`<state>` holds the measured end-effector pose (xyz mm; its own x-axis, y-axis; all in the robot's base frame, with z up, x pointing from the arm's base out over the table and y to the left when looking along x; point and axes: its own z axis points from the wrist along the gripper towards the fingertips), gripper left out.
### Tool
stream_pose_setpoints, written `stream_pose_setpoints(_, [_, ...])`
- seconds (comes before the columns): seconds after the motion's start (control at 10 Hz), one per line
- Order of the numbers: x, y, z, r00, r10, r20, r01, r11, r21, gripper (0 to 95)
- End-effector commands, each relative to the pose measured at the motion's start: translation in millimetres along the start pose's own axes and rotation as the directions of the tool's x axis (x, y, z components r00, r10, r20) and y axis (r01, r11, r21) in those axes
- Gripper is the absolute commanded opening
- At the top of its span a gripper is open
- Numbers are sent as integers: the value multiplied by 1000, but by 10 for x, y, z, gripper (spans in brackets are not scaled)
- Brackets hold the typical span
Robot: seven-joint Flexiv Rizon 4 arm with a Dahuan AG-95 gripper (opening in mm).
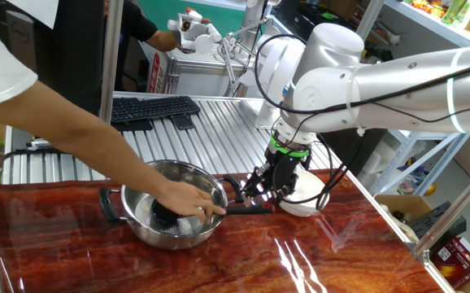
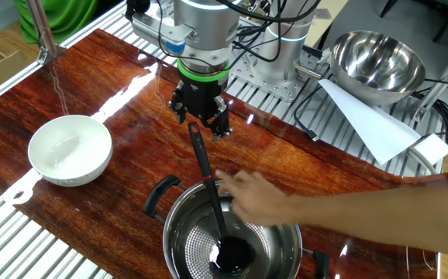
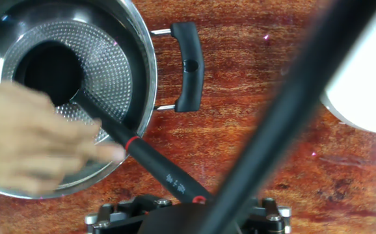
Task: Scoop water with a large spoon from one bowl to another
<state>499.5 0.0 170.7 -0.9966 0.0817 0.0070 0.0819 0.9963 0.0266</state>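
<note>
The large spoon, a black ladle, rests with its cup [image 2: 232,254] on the dotted bottom of the steel pot [image 2: 179,225] and its handle [image 3: 155,166] slanting out over the rim. A person's hand [image 2: 263,194] steadies the handle at the pot. My gripper [image 2: 202,128] stands over the handle's free end, open, with a finger on each side of the thin end. The white bowl [image 2: 73,174] sits on the wooden table apart from the pot; in one fixed view the white bowl [image 1: 304,203] lies just behind my gripper [image 1: 263,191].
The person's arm [image 1: 72,138] reaches across the pot from the left. A second steel bowl [image 2: 379,62] and a white paper sheet [image 2: 371,124] lie on the metal rack behind. A keyboard [image 1: 154,107] sits further back. A dark cable [image 3: 292,110] crosses the hand view.
</note>
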Motion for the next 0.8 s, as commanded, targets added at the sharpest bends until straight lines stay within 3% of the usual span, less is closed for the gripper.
stream_pose_setpoints(0.1, [-5,1,8,1000,30,-1,-30,1000,-9,0])
stream_pose_setpoints(0.8, [-3,4,8,999,36,3,-36,999,-9,0])
